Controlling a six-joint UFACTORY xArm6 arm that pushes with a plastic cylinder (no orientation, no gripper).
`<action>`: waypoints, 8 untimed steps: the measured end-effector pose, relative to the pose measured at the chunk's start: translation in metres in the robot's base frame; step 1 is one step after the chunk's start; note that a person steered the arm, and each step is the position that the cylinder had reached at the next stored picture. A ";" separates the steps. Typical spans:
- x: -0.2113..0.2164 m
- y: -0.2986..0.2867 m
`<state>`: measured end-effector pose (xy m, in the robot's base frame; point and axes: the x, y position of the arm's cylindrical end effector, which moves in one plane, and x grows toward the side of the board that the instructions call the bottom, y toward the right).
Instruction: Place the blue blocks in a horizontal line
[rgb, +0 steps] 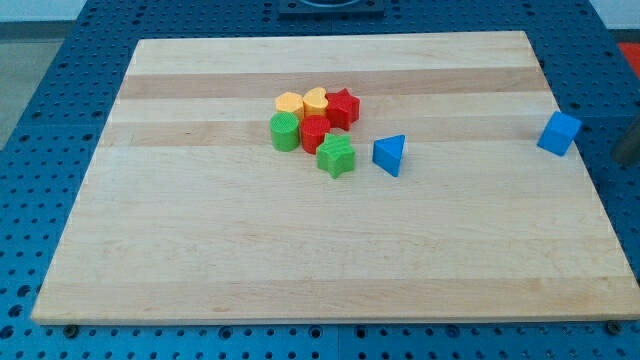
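Note:
A blue triangular block lies near the board's middle, just right of a cluster of other blocks. A blue cube sits turned at the board's right edge, slightly higher in the view than the triangle. My rod shows only as a dark blur at the view's right edge, with my tip just right of and slightly below the blue cube, off the board. I cannot tell whether it touches the cube.
The cluster holds a yellow block, a yellow heart, a red star, a green cylinder, a red block and a green star. The wooden board rests on a blue perforated table.

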<state>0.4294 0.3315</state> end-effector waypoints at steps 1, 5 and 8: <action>-0.040 -0.076; -0.055 -0.139; -0.037 -0.213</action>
